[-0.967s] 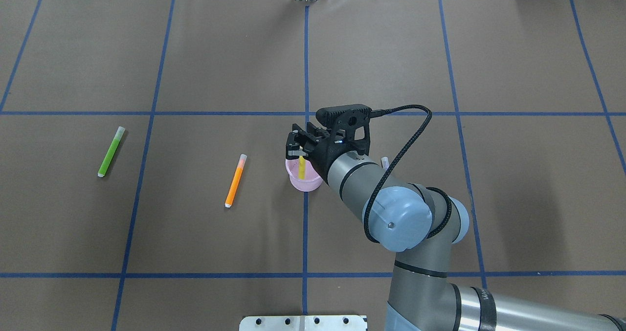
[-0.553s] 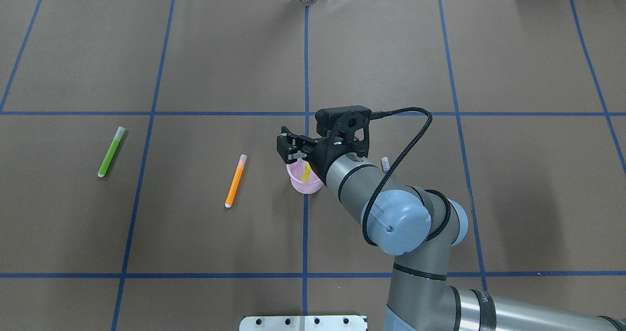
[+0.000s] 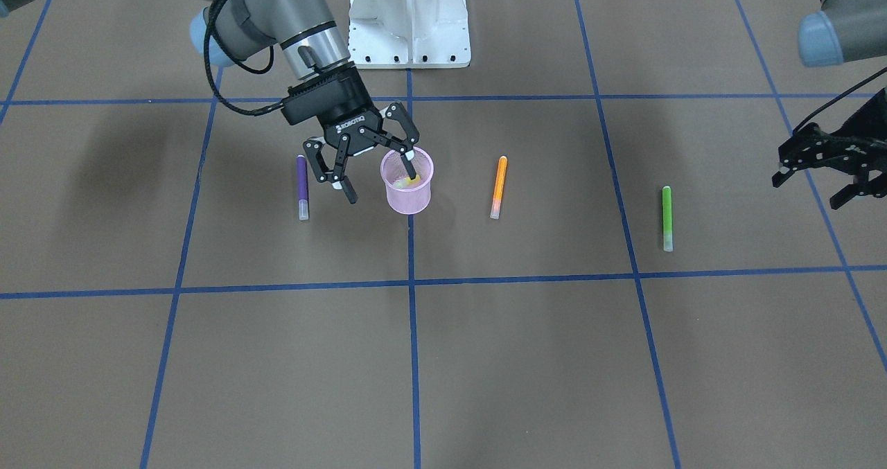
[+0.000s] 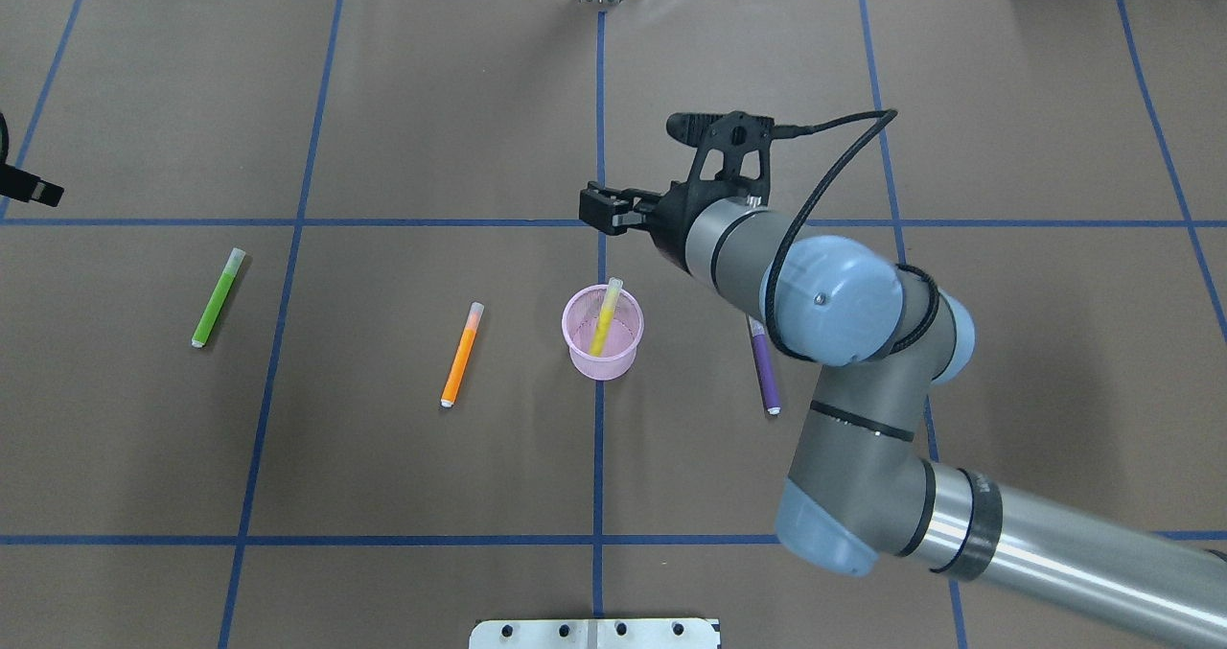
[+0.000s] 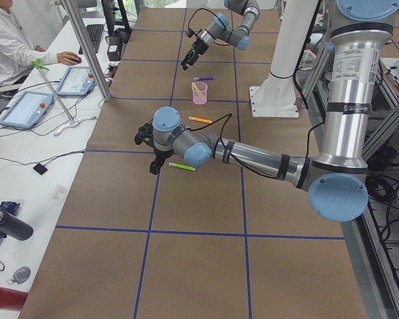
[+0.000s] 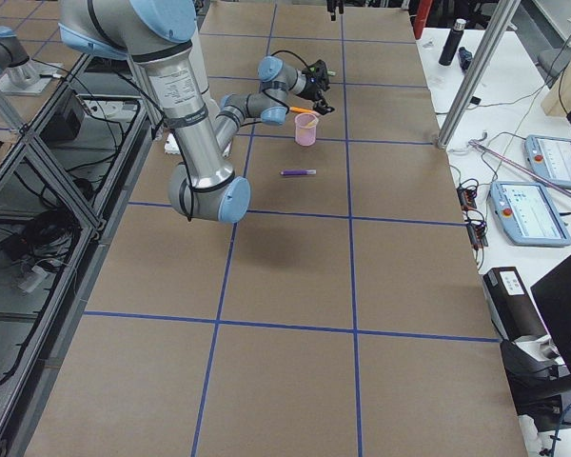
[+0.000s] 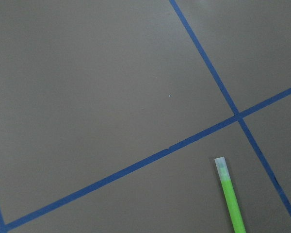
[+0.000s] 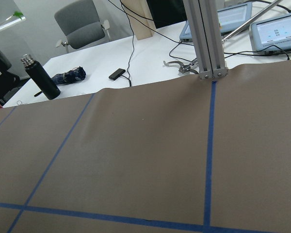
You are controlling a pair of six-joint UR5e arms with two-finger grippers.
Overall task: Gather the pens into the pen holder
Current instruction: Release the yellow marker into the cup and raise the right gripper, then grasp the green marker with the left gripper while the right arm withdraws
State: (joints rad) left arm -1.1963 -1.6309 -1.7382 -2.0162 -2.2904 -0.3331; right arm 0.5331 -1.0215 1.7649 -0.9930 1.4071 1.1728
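right gripper (image 3: 382,186) wide open, empty, upper centre | yellow pen (image 4: 604,321) leaning in cup (image 4: 602,367) | left gripper (image 3: 807,190) fingers spread, empty, right edge

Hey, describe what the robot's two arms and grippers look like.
Both arms are silver-grey tubes with pale blue joint caps: right arm, left arm. The grippers are black, two-fingered; the right gripper bears white ROBOTIQ lettering, the left gripper shows none legible. A black braided cable runs to the right wrist's black camera mount.
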